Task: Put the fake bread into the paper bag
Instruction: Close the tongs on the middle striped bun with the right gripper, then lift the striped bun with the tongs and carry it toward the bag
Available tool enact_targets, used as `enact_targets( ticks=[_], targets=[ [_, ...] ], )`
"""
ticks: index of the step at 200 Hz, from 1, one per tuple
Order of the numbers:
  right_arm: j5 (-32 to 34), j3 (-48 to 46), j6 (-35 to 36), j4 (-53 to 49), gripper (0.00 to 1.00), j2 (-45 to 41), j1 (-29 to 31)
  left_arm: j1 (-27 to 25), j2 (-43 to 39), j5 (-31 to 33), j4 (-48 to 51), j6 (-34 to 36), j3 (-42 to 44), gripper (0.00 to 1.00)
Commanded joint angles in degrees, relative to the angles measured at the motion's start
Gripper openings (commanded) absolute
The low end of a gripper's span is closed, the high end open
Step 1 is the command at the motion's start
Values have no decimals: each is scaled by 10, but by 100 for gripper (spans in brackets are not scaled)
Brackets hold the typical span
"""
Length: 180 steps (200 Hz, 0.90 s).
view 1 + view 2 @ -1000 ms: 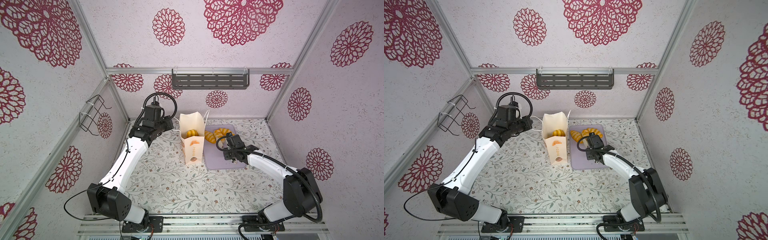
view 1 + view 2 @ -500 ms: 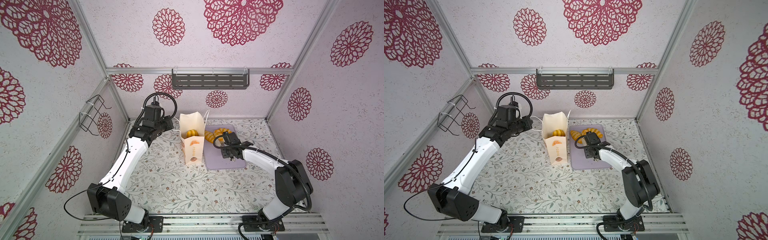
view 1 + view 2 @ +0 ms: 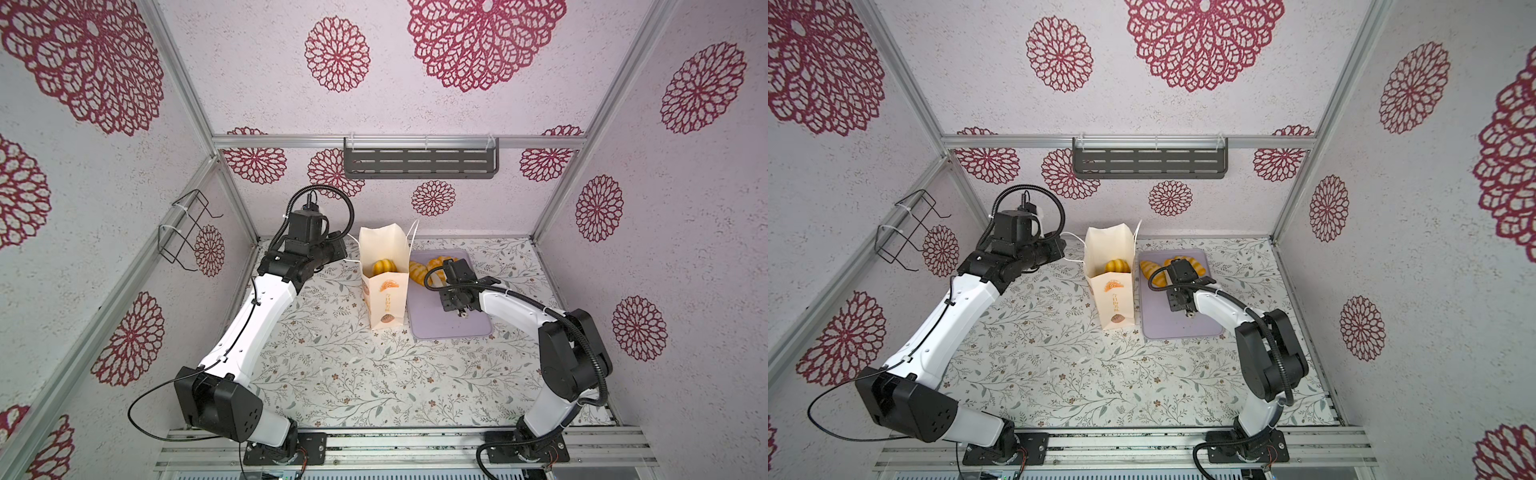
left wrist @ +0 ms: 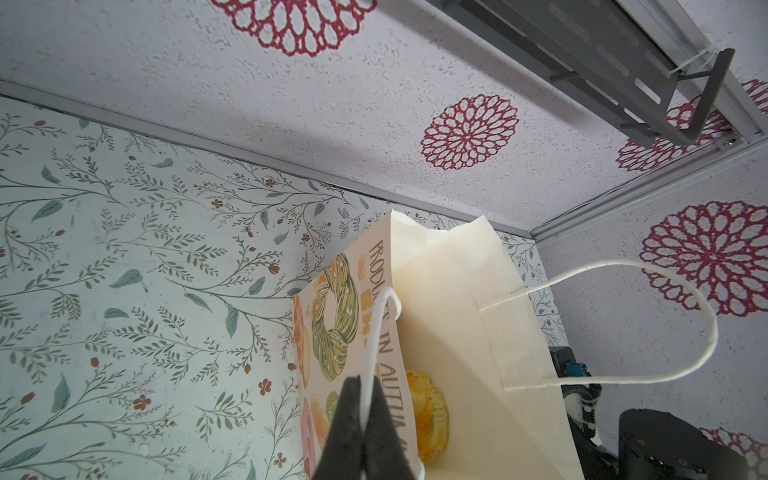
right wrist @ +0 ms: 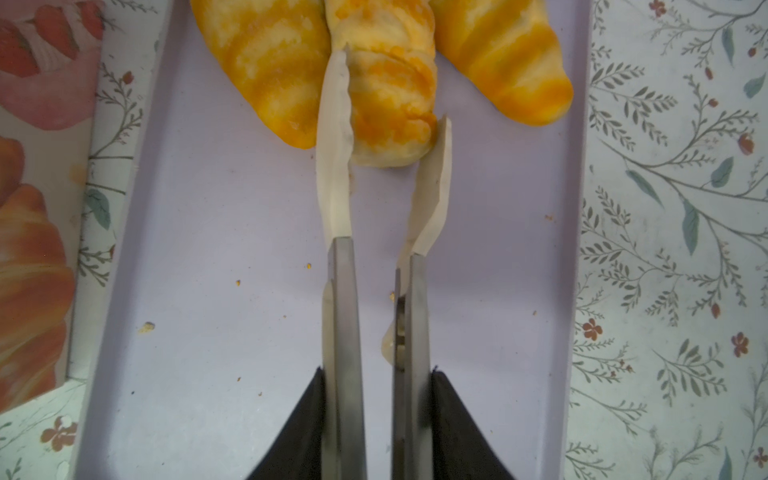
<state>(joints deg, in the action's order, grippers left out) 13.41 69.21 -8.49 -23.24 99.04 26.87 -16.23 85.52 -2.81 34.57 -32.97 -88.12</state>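
Note:
The paper bag stands upright at the back middle, mouth open, with one golden fake bread lying inside. My left gripper is shut on the bag's near cord handle. Three striped rolls lie at the far end of the lilac tray. My right gripper is closed round the end of the middle roll, which still rests on the tray. Its pale fingertips press both sides, between the outer rolls.
The bag's other handle loops free on the tray side. A grey slotted shelf hangs on the back wall and a wire rack on the left wall. Small crumbs dot the tray.
The right gripper moved along the tray toward the rolls at its far end, and its jaws narrowed onto the middle roll. The left arm and the bag stayed put.

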Motion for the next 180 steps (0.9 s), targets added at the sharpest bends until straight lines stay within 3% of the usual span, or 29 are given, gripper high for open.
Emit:
enact_targets(
  ticks=[1,34,180],
  targets=[
    [12,20,7,0,36,-2,-4,1,-3,-6,-7,7,2,0],
    [10,25,-2,-16,24,-9,-3,1,-3,-10,-8,6,1,0],
    [-59,-88,-90,28,10,-209,-4,1,-1,-20,-11,0,2,0]
  ],
)
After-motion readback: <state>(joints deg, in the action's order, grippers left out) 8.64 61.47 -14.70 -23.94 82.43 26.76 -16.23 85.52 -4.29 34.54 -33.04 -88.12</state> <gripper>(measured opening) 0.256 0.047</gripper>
